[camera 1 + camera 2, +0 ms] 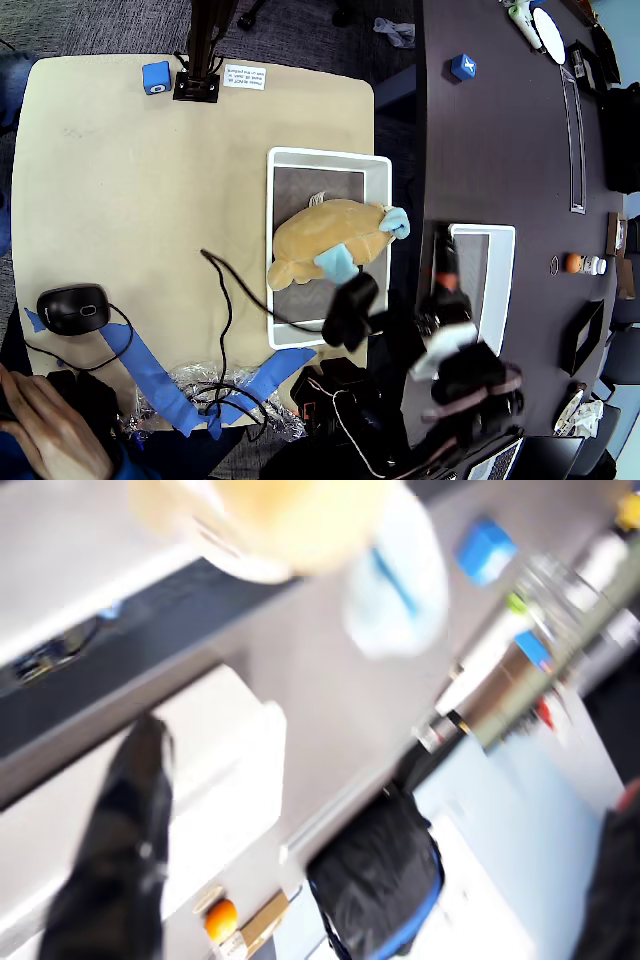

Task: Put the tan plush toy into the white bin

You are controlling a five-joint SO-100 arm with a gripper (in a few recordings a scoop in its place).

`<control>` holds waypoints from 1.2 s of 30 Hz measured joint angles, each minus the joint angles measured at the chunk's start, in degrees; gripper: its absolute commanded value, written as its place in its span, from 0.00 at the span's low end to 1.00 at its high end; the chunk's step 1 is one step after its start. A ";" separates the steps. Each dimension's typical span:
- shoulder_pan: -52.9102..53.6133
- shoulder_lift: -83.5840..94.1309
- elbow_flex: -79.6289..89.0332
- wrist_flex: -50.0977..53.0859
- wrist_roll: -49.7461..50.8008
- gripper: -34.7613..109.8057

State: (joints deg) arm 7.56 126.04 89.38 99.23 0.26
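Blurred black gripper [350,310] nearest the lens in the overhead view, at near right corner of white bin [280,165]. Jaw state: cannot tell, too smeared. Nothing visibly gripped. Tan plush toy [325,240] inside the bin, resting on grey bottom, one blue limb over right wall. Placement judged done; arm clearing remains.
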 measured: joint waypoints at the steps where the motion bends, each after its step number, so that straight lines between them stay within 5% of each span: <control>1: 0.00 0.62 -0.35 0.00 0.00 0.66; 20: 21.80 17.93 -0.53 0.09 0.00 0.66; 36: 28.65 31.20 12.66 0.09 0.00 0.66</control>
State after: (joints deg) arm 36.21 157.24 102.04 99.32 0.26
